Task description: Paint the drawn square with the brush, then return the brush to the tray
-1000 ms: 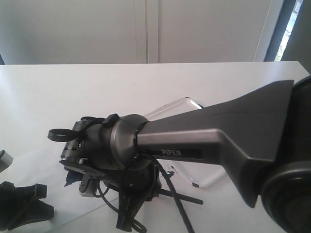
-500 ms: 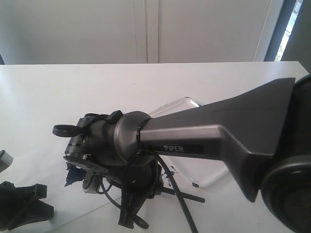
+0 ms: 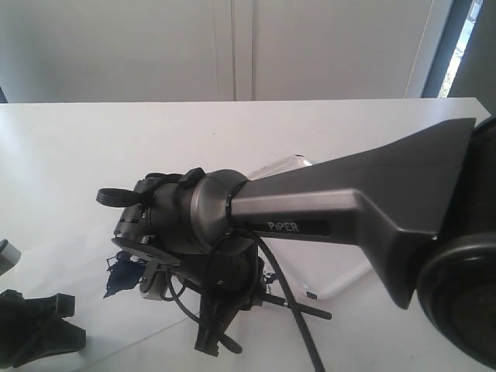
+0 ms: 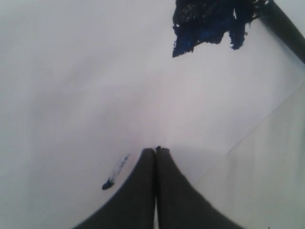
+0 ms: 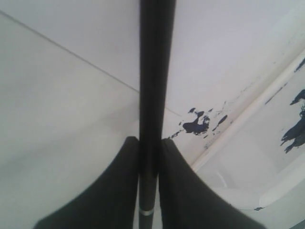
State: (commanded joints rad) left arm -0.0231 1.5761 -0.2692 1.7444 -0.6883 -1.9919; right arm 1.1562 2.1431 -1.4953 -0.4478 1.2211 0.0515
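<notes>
The drawn square (image 4: 209,24) is covered by a ragged patch of dark blue paint, so its outline hardly shows. It lies on the paper (image 4: 95,95), and in the exterior view it peeks out just beside the right arm's wrist, towards the left. A thin black rod touches the patch's edge in the left wrist view; I cannot tell whether that is the brush.

The brush (image 5: 153,95) is clamped by its black handle between the two fingers of the right gripper (image 5: 152,140). The handle runs straight out past the fingertips, and a narrow silver band shows on it deep between the fingers. Its tip is hidden in every view.

The tray (image 3: 301,163) sits on the white surface (image 3: 116,139), mostly covered by the right arm in the exterior view, with only a rounded corner and part of an edge showing. In the right wrist view its rim passes just beside the gripper, with dark paint flecks along the outside and more blots inside.

The left gripper (image 4: 156,151) is closed with its fingers pressed together on nothing. It hangs over bare paper, well apart from the patch, near a small paint streak (image 4: 114,176).
</notes>
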